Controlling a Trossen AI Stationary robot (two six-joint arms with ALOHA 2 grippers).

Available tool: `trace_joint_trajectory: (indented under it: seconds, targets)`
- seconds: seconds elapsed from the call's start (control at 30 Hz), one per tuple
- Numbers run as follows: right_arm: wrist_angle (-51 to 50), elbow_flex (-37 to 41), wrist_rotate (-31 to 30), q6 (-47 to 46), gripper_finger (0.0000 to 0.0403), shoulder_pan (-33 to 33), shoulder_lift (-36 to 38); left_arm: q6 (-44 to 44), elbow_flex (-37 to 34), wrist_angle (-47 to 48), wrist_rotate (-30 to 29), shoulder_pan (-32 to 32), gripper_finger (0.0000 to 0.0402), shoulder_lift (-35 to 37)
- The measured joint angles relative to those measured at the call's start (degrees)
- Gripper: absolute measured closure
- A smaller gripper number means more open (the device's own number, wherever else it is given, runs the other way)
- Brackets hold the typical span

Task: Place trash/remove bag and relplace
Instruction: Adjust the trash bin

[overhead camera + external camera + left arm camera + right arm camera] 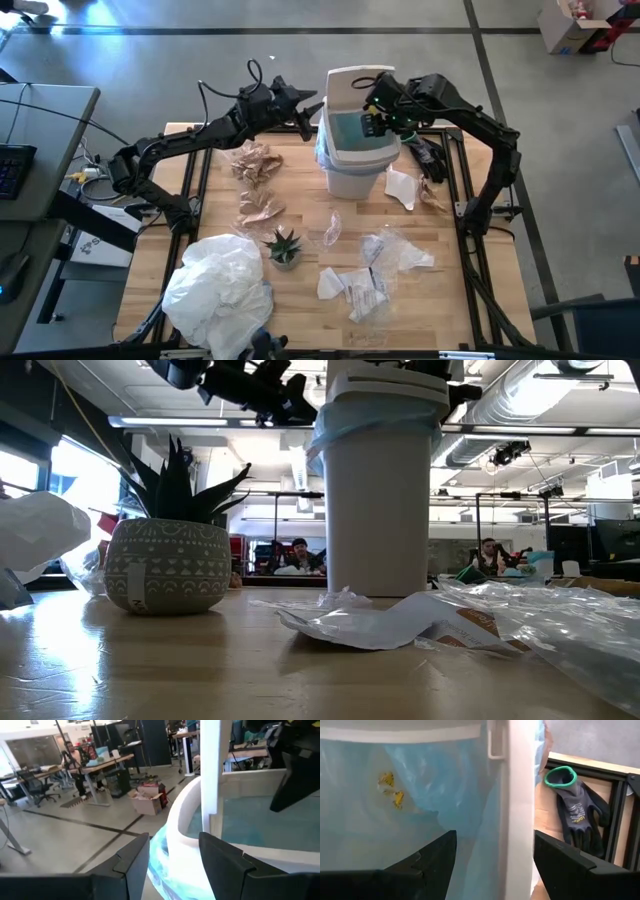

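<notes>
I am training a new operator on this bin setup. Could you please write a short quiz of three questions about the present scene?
1. True or false: the white bin is lined with a light-blue bag.
2. Which end effector straddles the bin rim on the side of the grey glove? A) left B) right
3. What stands on the table beside the white plastic heap?

Key: 1 true. 2 B, the right end effector; the left end effector is at the opposite rim. 3 The potted plant.
</notes>
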State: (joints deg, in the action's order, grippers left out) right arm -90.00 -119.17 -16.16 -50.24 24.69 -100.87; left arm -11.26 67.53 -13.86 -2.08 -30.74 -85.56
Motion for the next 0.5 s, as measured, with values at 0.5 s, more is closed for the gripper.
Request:
trace_joint_trajectory:
  seconds: [0.5]
  targets:
    - [0.0, 0.0, -0.9, 0.2, 0.0163, 0.9, 2.7, 0.5, 1.1, 3.2, 0.6, -1.4, 0.0244, 0.0]
